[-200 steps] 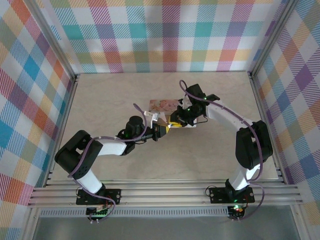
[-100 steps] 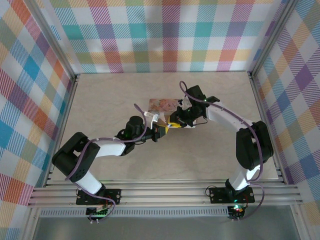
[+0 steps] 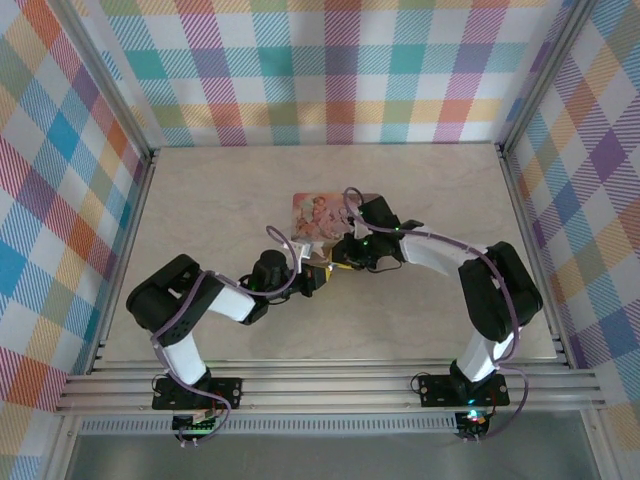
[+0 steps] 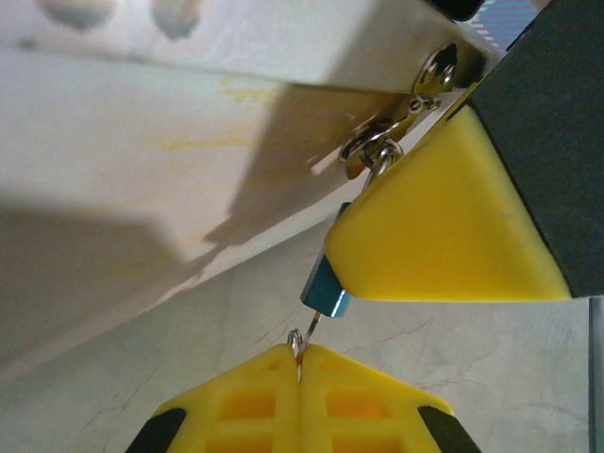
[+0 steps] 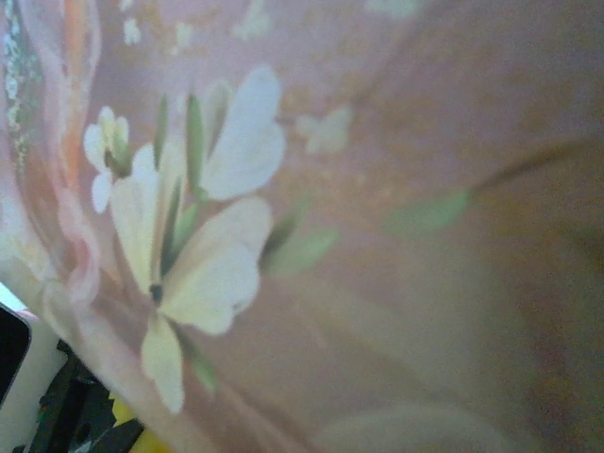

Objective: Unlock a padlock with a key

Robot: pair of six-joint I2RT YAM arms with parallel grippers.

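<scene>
Nearest you, the left gripper [image 4: 300, 382] is pinched tight on the key [image 4: 304, 338], whose thin shaft reaches up to the bluish end of the padlock [image 4: 326, 291]. You cannot tell from here whether the key is fully seated. Just beyond, the right gripper [image 3: 345, 256] stands narrow. One yellow pad [image 4: 444, 226] covers the padlock's body, so you appear to be holding it steady, though the other finger is hidden. The padlock hangs by a small link from the clasp of the pink flower-printed tin [image 3: 318, 212] behind.

You look to be at the insert-and-turn step. Next, judge on rolling the left wrist along the key's own line while the right stays firm. The key is slight and could slip.

Compared with a second ago, both grippers have drawn left and nearer, and the tin has swung to show more of its lid.
</scene>
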